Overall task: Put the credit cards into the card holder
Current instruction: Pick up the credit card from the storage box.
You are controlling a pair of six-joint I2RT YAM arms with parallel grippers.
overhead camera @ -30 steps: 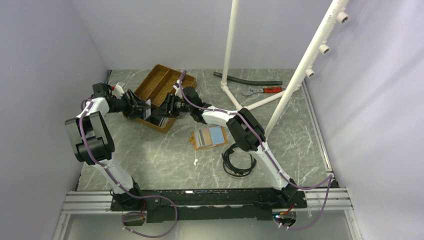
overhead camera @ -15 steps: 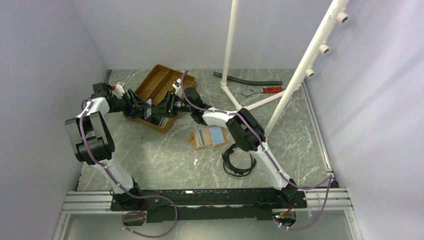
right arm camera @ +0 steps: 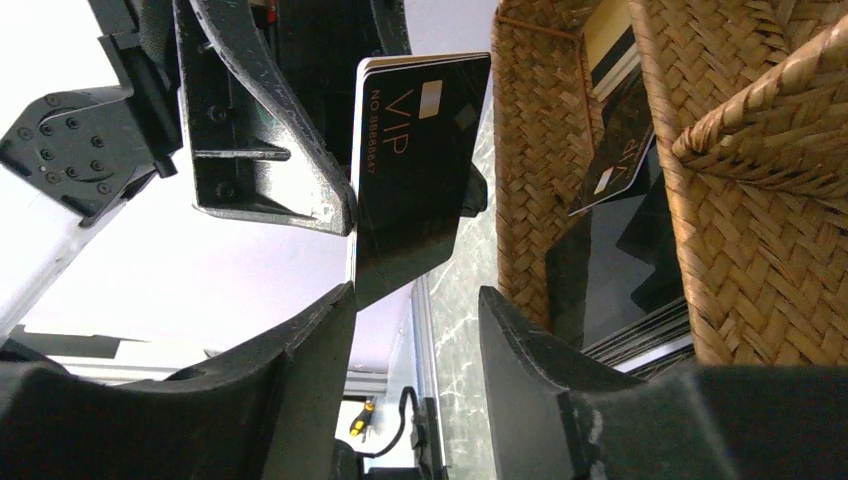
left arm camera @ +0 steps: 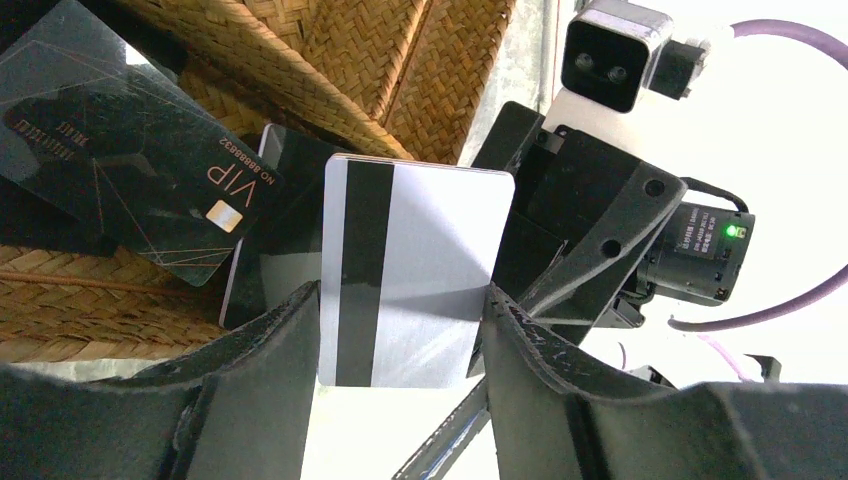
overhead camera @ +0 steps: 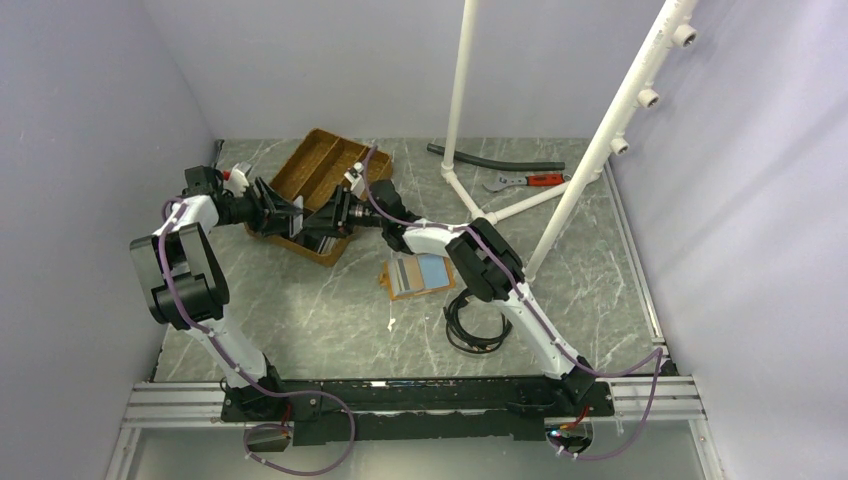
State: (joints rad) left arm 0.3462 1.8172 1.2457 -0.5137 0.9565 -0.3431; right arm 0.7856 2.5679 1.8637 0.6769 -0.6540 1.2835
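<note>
My left gripper point(overhead camera: 288, 215) point(left arm camera: 400, 300) is shut on a credit card point(left arm camera: 415, 270) by its two long edges, above the near end of the woven tray point(overhead camera: 318, 175). The card's back is whitish-grey with a dark stripe. Its front is black with "VIP" in the right wrist view point(right arm camera: 415, 160). My right gripper point(overhead camera: 320, 217) point(right arm camera: 412, 300) faces it, open, with the card's end just between its fingertips. More cards lie in the tray point(left arm camera: 150, 190) point(right arm camera: 620, 150). The orange card holder point(overhead camera: 420, 272) lies open on the table, pale blue pockets up.
A black cable coil point(overhead camera: 475, 325) lies near the holder. A white pipe frame point(overhead camera: 600, 140), a black hose point(overhead camera: 495, 160) and a red-handled wrench point(overhead camera: 530, 181) are at the back right. A small white scrap point(overhead camera: 392, 323) lies on the marble table.
My right gripper has turned and risen a little, but hardly moved sideways. The left gripper has hardly moved.
</note>
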